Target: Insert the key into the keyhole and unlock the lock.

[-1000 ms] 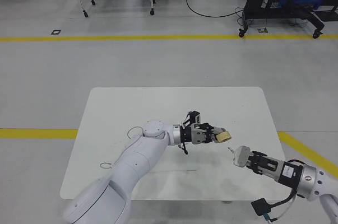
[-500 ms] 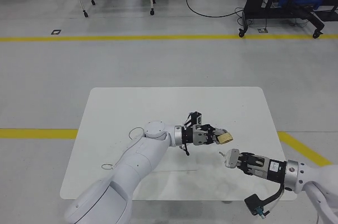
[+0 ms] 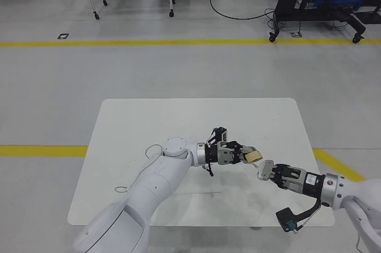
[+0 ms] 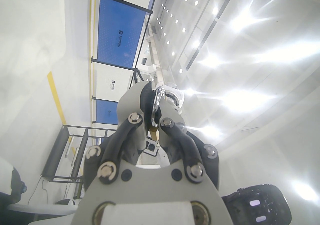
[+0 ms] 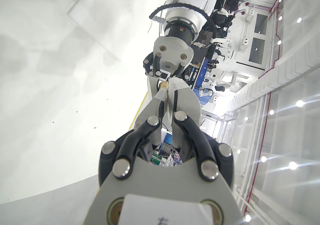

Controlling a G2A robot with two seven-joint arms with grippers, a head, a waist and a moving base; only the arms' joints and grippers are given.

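Half done at best, by the look of it. Pinches the brass lock [image 3: 254,155] in the left gripper [image 3: 243,154], pads pressed together on it, above the white table [image 3: 146,126] and toward 3 o'clock from its middle. Grips the key [image 5: 170,104] in the right gripper [image 3: 266,169], clamped on the flat head, at 4 o'clock of the lock and just beside it, with the tip aimed to 10 o'clock at the brass body. Cannot tell of contact between tip and keyhole. Looks like the lining-up step, with the turn not yet made.

Risks from here: a blade slightly off line with the slot, likely to skid across the brass face and twist the lock in its pinch; a hard push, likely to shove the lock back through the left pads; a turn begun before full depth, likely to bind or to spin the thin key in its grip. After any such slip, a fall to the table or past its edge.

Room: a wide stretch of tabletop from 7 round to 12 o'clock of the lock; less at 3 o'clock, with the table's right edge under the right arm; front edge not far at 6 o'clock.
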